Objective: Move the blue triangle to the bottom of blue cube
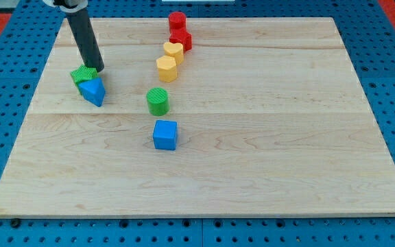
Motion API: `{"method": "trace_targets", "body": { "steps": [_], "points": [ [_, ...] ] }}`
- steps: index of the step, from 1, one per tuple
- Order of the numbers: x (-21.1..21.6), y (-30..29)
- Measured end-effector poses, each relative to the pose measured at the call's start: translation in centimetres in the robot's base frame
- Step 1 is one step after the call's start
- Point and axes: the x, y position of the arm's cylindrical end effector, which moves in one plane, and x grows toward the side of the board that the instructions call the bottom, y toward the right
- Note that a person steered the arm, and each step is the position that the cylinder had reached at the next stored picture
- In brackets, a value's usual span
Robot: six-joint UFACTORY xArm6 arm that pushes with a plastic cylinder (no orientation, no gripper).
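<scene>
blue triangle point(92, 90) beside my tip point(99, 69), blue cube point(164, 134) well apart, no jaws

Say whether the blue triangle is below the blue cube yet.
Not yet: the blue triangle lies far toward the view's left of the blue cube, beside my tip.

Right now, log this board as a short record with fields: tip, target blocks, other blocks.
tip: my tip at the view's upper left, right by the green block and just above the blue triangle
blue triangle: against the green block, toward the view's bottom
blue cube: centre, alone, right of and below the triangle
green cylinder: just above the cube
yellow blocks: two, top centre
red blocks: two, near the top edge
</scene>
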Motion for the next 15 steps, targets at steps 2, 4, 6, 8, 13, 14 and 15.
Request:
{"method": "trace_targets", "body": {
  "steps": [2, 4, 6, 8, 13, 14, 15],
  "points": [
    [4.1, 0.0],
    [5.7, 2.8],
    [9.7, 4.2],
    [16.6, 3.9],
    [20.0, 1.9],
    [20.0, 5.5],
    [20.0, 7.2]
  ]
}}
